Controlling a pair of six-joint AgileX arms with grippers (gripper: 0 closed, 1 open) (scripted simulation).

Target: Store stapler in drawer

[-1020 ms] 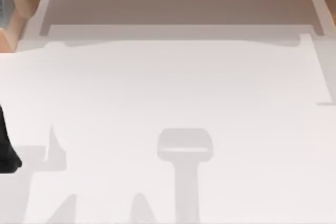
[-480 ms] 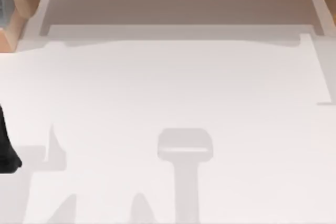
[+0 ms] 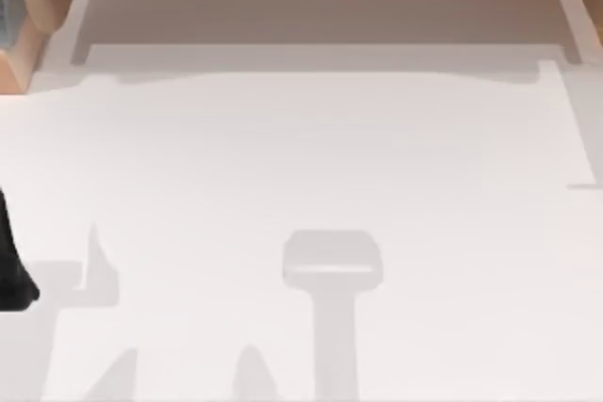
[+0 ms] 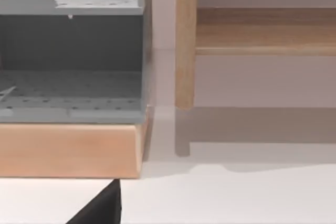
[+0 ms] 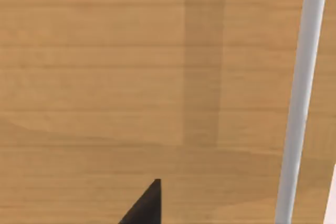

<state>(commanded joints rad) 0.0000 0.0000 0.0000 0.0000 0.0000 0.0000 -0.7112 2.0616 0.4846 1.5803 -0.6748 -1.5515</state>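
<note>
Low at the table's (image 3: 301, 157) left edge, left arm (image 3: 11, 265); left gripper (image 4: 101, 209) facing a grey perforated shelf unit (image 4: 71, 56) on a wooden base (image 4: 68, 150). Right gripper (image 5: 143, 207) close before a wood panel (image 5: 105, 77) beside a white bar (image 5: 299, 103). Cannot tell either grip's state, nor where the stapler lies.

A wooden drawer unit (image 4: 68, 150) with grey perforated compartments (image 4: 71, 90) stands at the far left corner of the white surface (image 3: 301, 176), its light wood front square at the corner. No stapler can be made out.
</note>
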